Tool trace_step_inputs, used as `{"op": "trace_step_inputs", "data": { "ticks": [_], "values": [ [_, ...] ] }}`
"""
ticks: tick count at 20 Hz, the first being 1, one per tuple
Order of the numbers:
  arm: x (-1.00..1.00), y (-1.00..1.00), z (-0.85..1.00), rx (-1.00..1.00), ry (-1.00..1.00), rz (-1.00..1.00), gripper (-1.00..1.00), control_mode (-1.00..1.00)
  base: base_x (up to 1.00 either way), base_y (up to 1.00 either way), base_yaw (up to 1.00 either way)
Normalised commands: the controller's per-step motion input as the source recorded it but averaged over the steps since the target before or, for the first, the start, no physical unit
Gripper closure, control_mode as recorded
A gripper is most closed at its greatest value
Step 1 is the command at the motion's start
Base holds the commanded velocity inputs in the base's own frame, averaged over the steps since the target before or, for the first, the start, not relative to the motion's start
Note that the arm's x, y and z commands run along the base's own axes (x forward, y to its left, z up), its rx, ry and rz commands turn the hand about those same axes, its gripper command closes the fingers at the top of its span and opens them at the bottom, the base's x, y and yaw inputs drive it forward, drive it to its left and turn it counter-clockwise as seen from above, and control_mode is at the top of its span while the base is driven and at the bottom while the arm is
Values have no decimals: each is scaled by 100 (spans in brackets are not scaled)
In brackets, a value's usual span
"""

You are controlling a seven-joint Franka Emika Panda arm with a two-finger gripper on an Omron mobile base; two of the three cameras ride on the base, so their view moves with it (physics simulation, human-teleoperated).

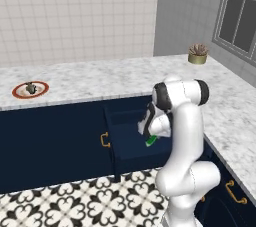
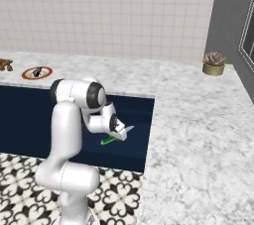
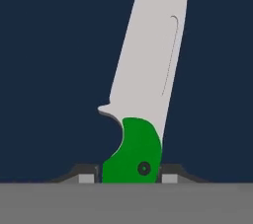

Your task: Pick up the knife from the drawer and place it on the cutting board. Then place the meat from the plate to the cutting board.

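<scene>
The tool (image 3: 129, 177) is gripping the knife (image 3: 143, 85) by its green handle, one dark fingertip (image 3: 87, 178) pressing each side of it, the grey blade pointing away over the navy floor of the drawer (image 3: 49, 70). In the right base view the tool (image 2: 117, 132) is reaching down into the open drawer (image 2: 134, 120), the knife (image 2: 115, 137) showing green and silver beneath the white hand. In the left base view the drawer (image 1: 125, 136) is standing pulled out from the navy cabinets, a brass pull at its left side, with the knife (image 1: 150, 141) a green speck under the arm. Farther off, on the marble desk (image 1: 100, 78), the plate (image 1: 30, 90) is carrying the meat (image 1: 31, 88), well apart from the drawer. A potted plant (image 1: 198, 54) is sitting in the far corner near the window.
</scene>
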Motion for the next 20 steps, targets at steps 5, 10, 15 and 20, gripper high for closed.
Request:
{"op": "trace_step_inputs", "data": {
  "ticks": [5, 10, 15, 20],
  "values": [
    [-1, 16, 100, 0, -17, -9, 100, -100, 0, 0, 0],
    [-52, 0, 100, 0, -13, -6, 100, -100, 0, 0, 0],
    [-80, 0, 100, 0, -10, -2, 100, -100, 0, 0, 0],
    [-87, -16, 100, 0, -1, -5, 100, -100, 0, 0, 0]
  ]
}}
